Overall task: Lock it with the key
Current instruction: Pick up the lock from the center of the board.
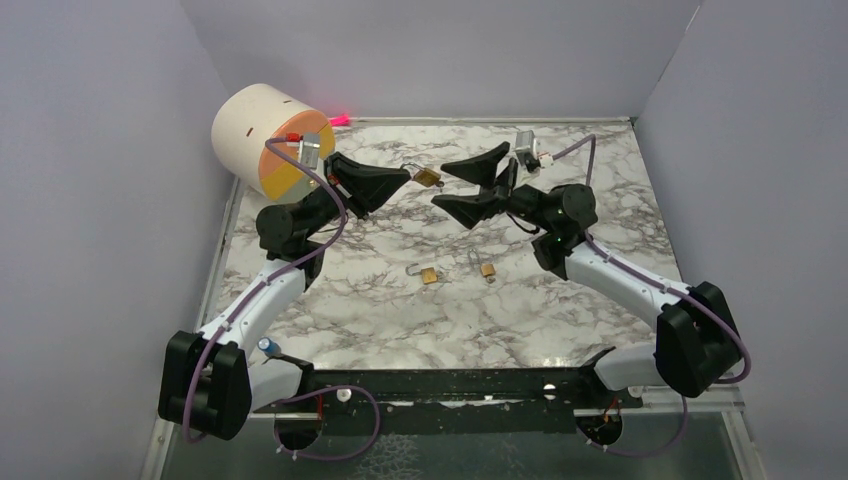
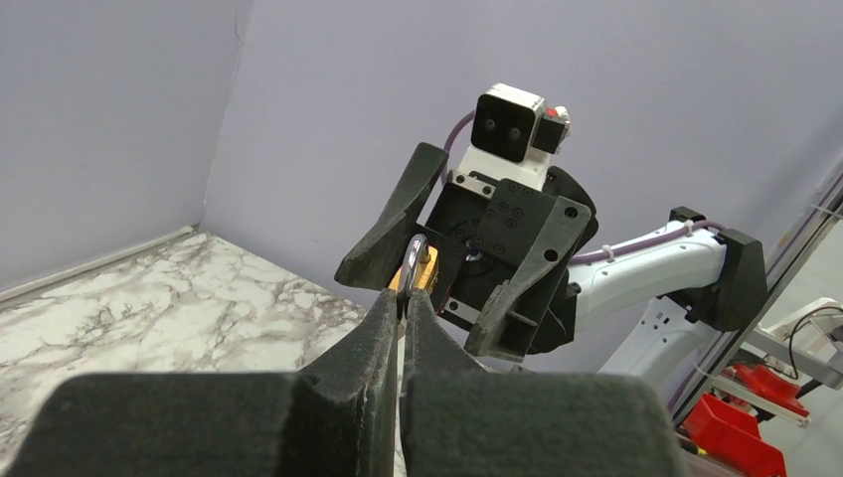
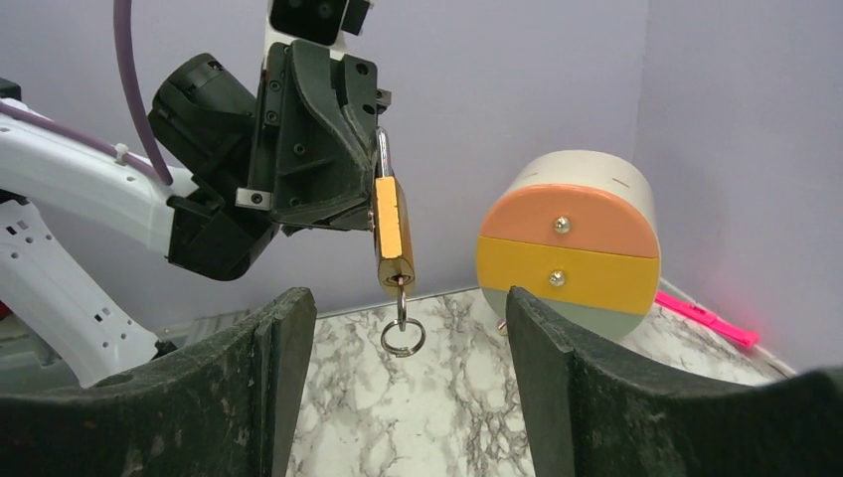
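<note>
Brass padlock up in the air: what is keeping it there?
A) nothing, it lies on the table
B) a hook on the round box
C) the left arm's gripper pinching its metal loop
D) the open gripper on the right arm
C: the left gripper is shut on the shackle of the padlock, which hangs with a key ring under it, while the right gripper stands open, not touching it.

Both arms are built of white tubular links joined by black housings; the left arm (image 1: pixel 262 290) and right arm (image 1: pixel 620 275) end near the table edge in bulky black bases; a purple cable (image 3: pixel 127 79) runs along each shell; the fingers (image 3: pixel 239 397) are matte black, curved and coarse-grained; a white wrist camera (image 2: pixel 509 124) tops a black screw-studded plate (image 2: pixel 522 214).
</note>
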Action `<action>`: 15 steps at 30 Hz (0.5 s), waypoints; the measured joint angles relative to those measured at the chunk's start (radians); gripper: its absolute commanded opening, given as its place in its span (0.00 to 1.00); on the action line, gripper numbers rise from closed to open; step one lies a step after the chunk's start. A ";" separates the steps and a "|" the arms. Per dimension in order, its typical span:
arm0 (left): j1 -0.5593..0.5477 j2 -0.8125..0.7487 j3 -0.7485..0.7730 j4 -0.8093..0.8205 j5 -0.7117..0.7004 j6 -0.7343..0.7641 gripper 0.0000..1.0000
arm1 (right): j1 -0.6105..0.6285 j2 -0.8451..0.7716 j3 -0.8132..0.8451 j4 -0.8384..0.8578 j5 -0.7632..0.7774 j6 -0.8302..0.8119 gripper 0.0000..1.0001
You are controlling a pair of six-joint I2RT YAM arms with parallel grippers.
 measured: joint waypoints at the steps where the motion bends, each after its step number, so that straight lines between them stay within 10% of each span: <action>1: 0.000 0.000 0.000 0.000 0.000 0.000 0.00 | 0.000 0.006 0.004 0.006 -0.006 0.004 0.72; 15: -0.020 0.002 0.000 0.001 0.001 0.000 0.00 | 0.013 0.060 0.015 0.113 -0.016 0.040 0.57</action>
